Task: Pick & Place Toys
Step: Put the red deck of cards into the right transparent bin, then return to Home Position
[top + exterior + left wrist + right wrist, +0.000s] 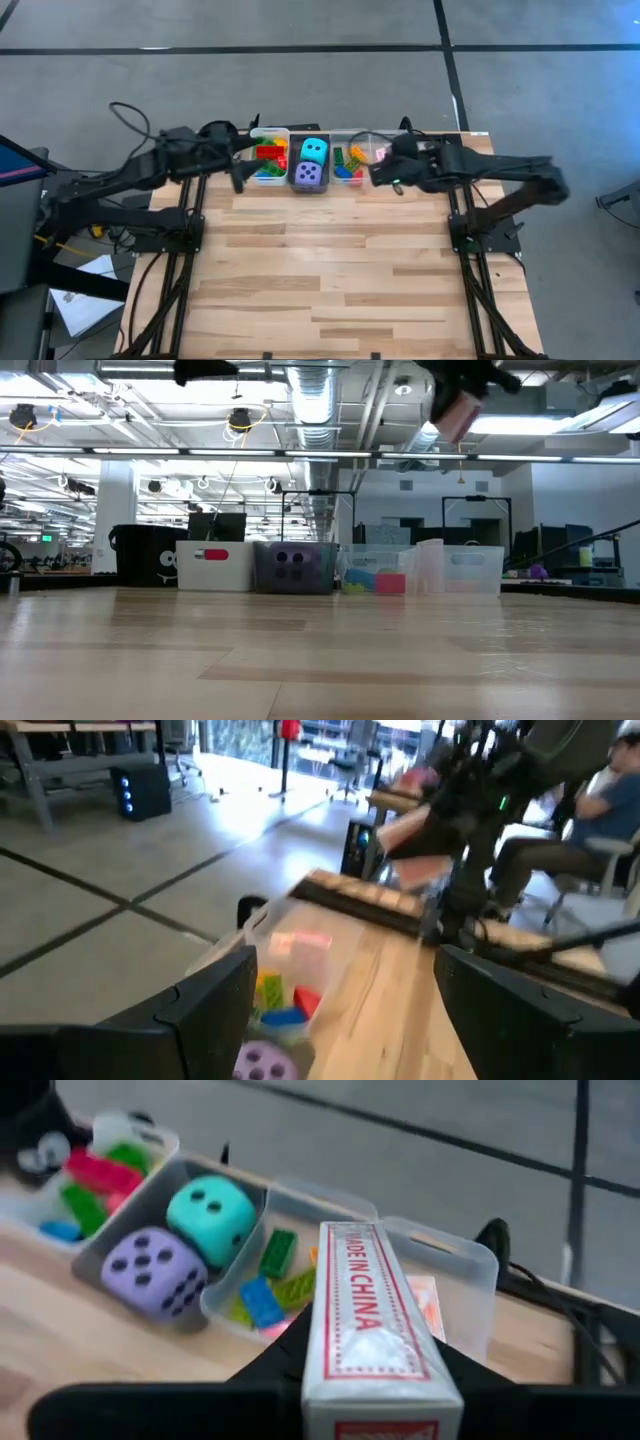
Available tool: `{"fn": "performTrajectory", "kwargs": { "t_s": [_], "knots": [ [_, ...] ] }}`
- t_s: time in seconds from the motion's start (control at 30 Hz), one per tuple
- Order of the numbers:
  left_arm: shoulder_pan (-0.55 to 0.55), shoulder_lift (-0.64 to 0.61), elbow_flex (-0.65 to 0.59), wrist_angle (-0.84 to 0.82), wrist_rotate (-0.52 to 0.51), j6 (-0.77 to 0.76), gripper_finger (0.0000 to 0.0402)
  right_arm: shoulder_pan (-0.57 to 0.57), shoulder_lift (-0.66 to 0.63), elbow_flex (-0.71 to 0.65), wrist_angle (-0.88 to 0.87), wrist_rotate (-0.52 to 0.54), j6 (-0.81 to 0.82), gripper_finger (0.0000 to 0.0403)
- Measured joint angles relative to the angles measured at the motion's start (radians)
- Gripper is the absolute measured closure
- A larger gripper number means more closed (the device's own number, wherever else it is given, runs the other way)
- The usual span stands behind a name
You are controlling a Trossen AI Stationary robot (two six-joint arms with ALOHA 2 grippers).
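Fingers, right: our right gripper (385, 1410) is clamped on a red-white card box (372, 1320) and holds it in the air above the clear bin at the right end of the row; in the low view the box hangs high over the worktop
Fingers, left: our left gripper (340, 995) is spread wide and empty, near the left end of the bin row, and it is on the move
Worktop: the worktop (330, 270) is bare wood in front of the bins, with no loose toy that we can see on it
Bins: a row of bins (272, 135) sits along the far edge of the worktop
Dice: the cyan die (314, 150) and the purple die (309, 174) lie together in the middle bin, touching
Bricks: small bricks (269, 158) fill the left bin, and more bricks (350, 163) lie in the bin right of the dice
Progress: we judge the sorting nearly done, since the dice and bricks are already binned and only the held card box is out
Left to do: lower the box into the right-end bin, where something pale pink already lies, and let go
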Motion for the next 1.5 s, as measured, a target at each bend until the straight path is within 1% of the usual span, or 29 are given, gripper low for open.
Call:
{"fn": "performTrajectory", "kwargs": {
  "t_s": [0.07, 0.13, 0.27, 0.33, 0.4, 0.5, 0.6, 0.67, 0.7, 0.77, 0.93, 1.03, 1.1, 1.17, 1.27, 1.4, 1.43, 1.5],
  "knots": [
    [0.001, 0.040, 0.000, 0.074, 0.000, -0.035, 0.0103, -0.031, -0.091, -0.142, 0.141, 0.005, -0.040, 0.0339],
    [0.001, 0.074, 0.000, 0.150, 0.001, -0.084, 0.0103, -0.077, -0.154, -0.271, 0.262, 0.005, -0.059, 0.0339],
    [0.001, 0.113, 0.000, 0.244, 0.001, -0.157, 0.0103, -0.190, -0.221, -0.474, 0.424, -0.001, -0.088, 0.0339],
    [0.001, 0.120, 0.000, 0.255, 0.000, -0.162, 0.0103, -0.256, -0.235, -0.546, 0.507, -0.037, -0.136, 0.0339],
    [0.001, 0.124, 0.000, 0.255, 0.000, -0.162, 0.0103, -0.321, -0.234, -0.596, 0.618, -0.105, -0.217, 0.0339],
    [0.001, 0.124, 0.000, 0.255, 0.000, -0.168, 0.0103, -0.416, -0.207, -0.628, 0.748, -0.174, -0.327, 0.0339],
    [0.001, 0.124, 0.000, 0.255, -0.001, -0.192, 0.0103, -0.506, -0.162, -0.634, 0.802, -0.235, -0.379, 0.0339],
    [0.001, 0.124, 0.000, 0.255, -0.001, -0.245, 0.0103, -0.553, -0.135, -0.634, 0.809, -0.268, -0.380, 0.0338],
    [0.001, 0.124, 0.000, 0.254, -0.001, -0.269, 0.0103, -0.571, -0.122, -0.634, 0.813, -0.280, -0.380, 0.0330],
    [0.001, 0.124, 0.000, 0.254, -0.001, -0.312, 0.0103, -0.601, -0.097, -0.634, 0.822, -0.329, -0.380, 0.0298],
    [0.000, 0.124, 0.000, 0.232, -0.001, -0.358, 0.0103, -0.642, -0.077, -0.634, 0.820, -0.467, -0.388, 0.0174],
    [0.000, 0.124, 0.000, 0.217, -0.001, -0.368, 0.0103, -0.638, -0.086, -0.634, 0.814, -0.504, -0.395, 0.0108],
    [0.000, 0.124, 0.000, 0.216, -0.001, -0.366, 0.0103, -0.621, -0.115, -0.634, 0.815, -0.520, -0.400, 0.0076],
    [0.000, 0.123, 0.000, 0.217, -0.001, -0.365, 0.0103, -0.587, -0.155, -0.634, 0.817, -0.536, -0.414, 0.0054],
    [0.000, 0.098, 0.000, 0.212, -0.001, -0.370, 0.0103, -0.499, -0.250, -0.634, 0.819, -0.539, -0.435, 0.0040],
    [0.000, 0.034, 0.000, 0.205, -0.001, -0.332, 0.0103, -0.327, -0.408, -0.634, 0.830, -0.585, -0.462, 0.0044],
    [0.000, 0.016, 0.000, 0.195, 0.000, -0.305, 0.0103, -0.273, -0.447, -0.633, 0.836, -0.582, -0.449, 0.0047],
    [0.000, -0.028, 0.000, 0.150, 0.000, -0.264, 0.0103, -0.173, -0.518, -0.633, 0.835, -0.530, -0.397, 0.0054]
  ]
}}
